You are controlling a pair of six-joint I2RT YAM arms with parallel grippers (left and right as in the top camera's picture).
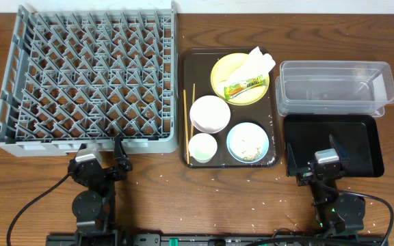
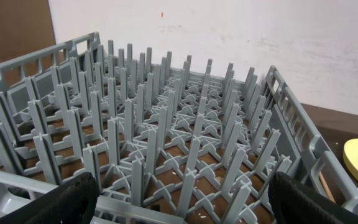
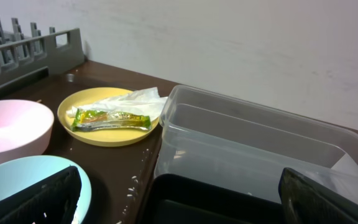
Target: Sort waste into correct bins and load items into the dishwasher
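Note:
The grey dishwasher rack [image 1: 5, 89] stands at the far left, with no dishes in it. A yellow plate [image 1: 221, 72] carries a white napkin [image 1: 257, 60] and a green-and-yellow wrapper [image 1: 245, 87]. Near it sit a white bowl [image 1: 209, 113], a small white cup [image 1: 202, 147], a light blue bowl [image 1: 232, 137] holding rice scraps, and chopsticks [image 1: 186, 123]. The clear tub [image 1: 334, 85] and black tray [image 1: 361, 137] lie on the right. My left gripper [image 1: 101, 152] [image 2: 185, 205] is open at the rack's [image 2: 166, 124] near wall. My right gripper [image 1: 317, 160] [image 3: 185, 199] is open over the black tray's [image 3: 216, 199] near left corner.
The dishes rest on a dark brown serving tray [image 1: 200, 68] between the rack and the bins. Loose rice grains [image 1: 217, 181] dot the wooden table in front of it. In the right wrist view the clear tub [image 3: 247, 143] sits behind the black tray.

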